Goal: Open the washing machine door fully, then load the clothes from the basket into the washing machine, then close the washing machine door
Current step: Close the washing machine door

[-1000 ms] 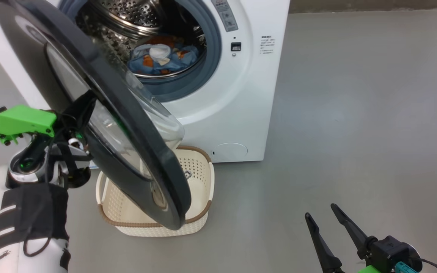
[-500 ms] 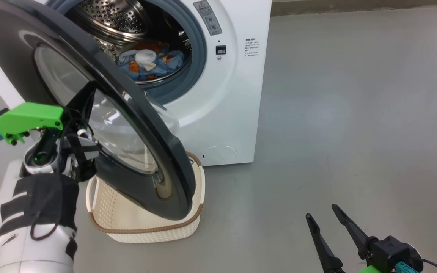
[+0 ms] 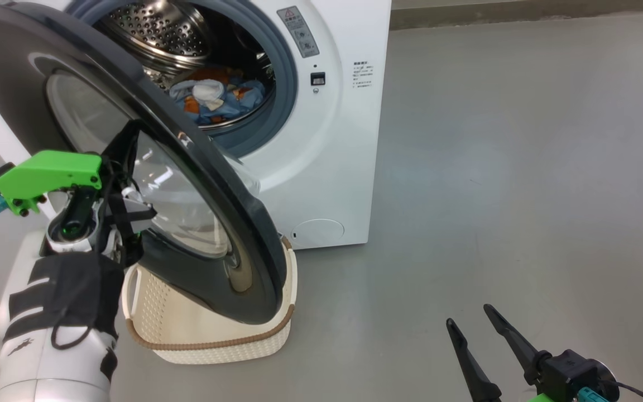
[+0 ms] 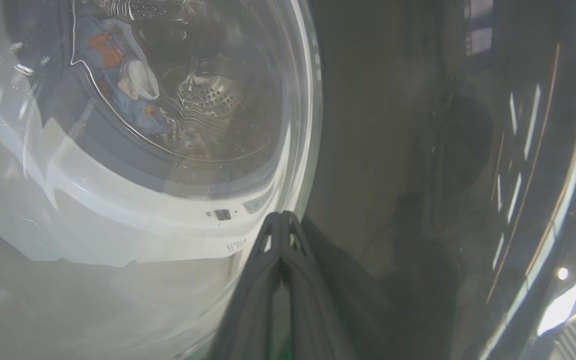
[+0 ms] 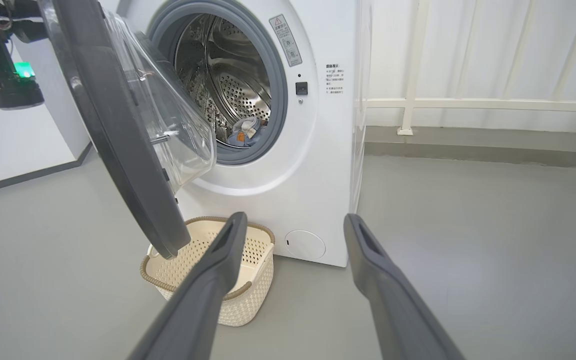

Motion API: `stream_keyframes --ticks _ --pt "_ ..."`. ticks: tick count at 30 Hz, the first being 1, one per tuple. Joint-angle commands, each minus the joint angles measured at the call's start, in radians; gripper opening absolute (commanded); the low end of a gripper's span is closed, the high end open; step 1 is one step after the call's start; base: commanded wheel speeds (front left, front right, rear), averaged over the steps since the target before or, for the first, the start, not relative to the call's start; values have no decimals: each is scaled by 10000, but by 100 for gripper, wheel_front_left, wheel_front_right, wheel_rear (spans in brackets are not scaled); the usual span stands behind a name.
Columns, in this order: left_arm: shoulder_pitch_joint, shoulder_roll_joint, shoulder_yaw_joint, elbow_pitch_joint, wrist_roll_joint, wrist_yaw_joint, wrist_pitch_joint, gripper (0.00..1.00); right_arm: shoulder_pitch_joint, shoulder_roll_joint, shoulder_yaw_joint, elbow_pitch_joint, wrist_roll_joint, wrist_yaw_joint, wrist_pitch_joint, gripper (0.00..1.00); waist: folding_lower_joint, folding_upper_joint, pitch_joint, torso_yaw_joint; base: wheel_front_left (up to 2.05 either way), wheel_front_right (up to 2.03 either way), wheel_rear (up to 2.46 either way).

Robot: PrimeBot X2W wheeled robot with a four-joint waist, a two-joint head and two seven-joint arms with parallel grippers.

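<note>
The white washing machine point(image 3: 332, 167) stands at the back, its drum showing. The washing machine door point(image 3: 20, 72) hangs partly open, its black rim slanting down over the basket point(image 3: 210, 340). My left gripper point(image 3: 132, 134) is shut, its tips against the door's outer face; in the left wrist view its closed fingertips point(image 4: 280, 220) meet at the edge of the glass. The clothes point(image 3: 210, 100), blue with orange and a cream piece, lie inside the drum. My right gripper point(image 3: 469, 329) is open over bare floor at the lower right, holding nothing.
Grey floor point(image 3: 522, 167) spreads wide to the machine's right. In the right wrist view a white railing point(image 5: 468, 103) and wall run behind the machine, and the basket point(image 5: 218, 260) sits against the machine's front below the door point(image 5: 113, 150).
The head view has shifted, sliding the machine left in the picture. The door now shows more of its outer face, with my left gripper still against it. The right gripper has stayed put.
</note>
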Motion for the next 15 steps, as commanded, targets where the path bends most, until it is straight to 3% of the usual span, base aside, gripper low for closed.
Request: stream_keyframes --ticks 1,15 --pt "-422 189 6 -460 -159 -128 28 0 -373 -94 267 -207 206 16 -48 100 0 0 -29 -31 0 0 0" --pt "-98 189 -612 -468 -598 -129 -222 0 -284 -169 496 -118 250 16 -48 100 0 0 -341 -245 0 0 0"
